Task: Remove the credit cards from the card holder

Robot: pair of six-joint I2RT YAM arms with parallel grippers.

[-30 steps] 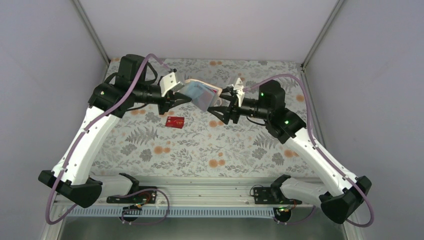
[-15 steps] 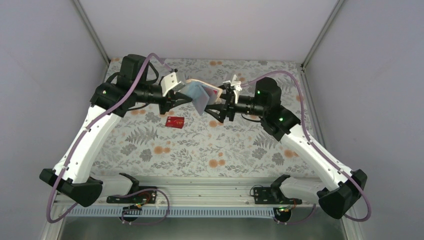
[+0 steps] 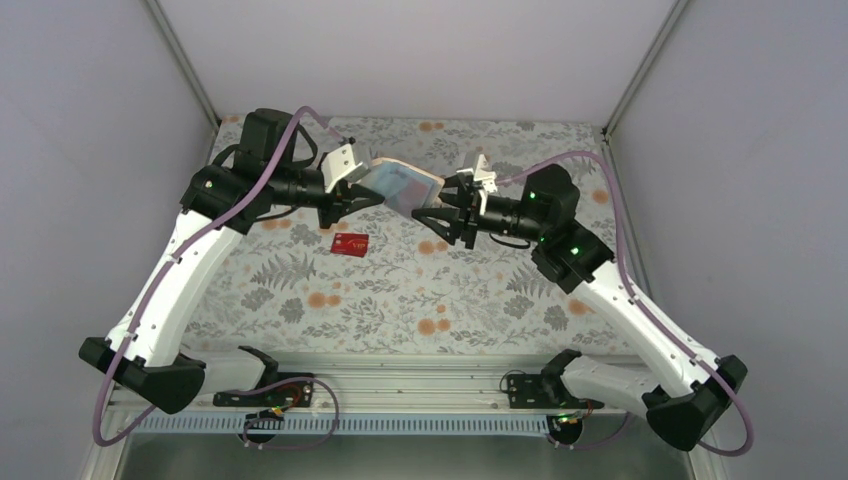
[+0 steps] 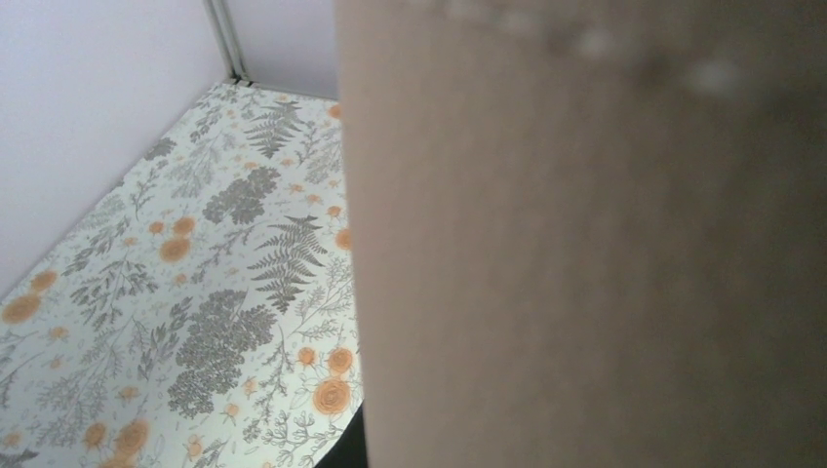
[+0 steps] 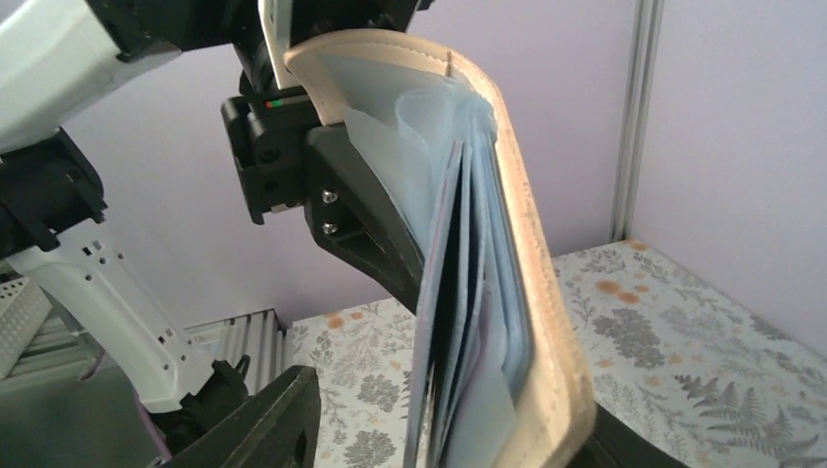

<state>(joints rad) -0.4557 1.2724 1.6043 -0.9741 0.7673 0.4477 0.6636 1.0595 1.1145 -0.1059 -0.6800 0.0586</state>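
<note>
Top external view: left fingers (image 3: 361,187) are clenched on the holder (image 3: 400,186), which is up in the air above the worktop (image 3: 400,300) with its blue-grey inside showing. At its other edge, right fingers (image 3: 437,207) are spread; the right wrist view shows the holder between them. One red card (image 3: 350,243) lies flat on the worktop, under the left fingers.

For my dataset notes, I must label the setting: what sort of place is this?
Probably a robot test booth: plain pale walls on metal posts, a floral table cover, and a left arm and right arm bolted to a rail.
</note>
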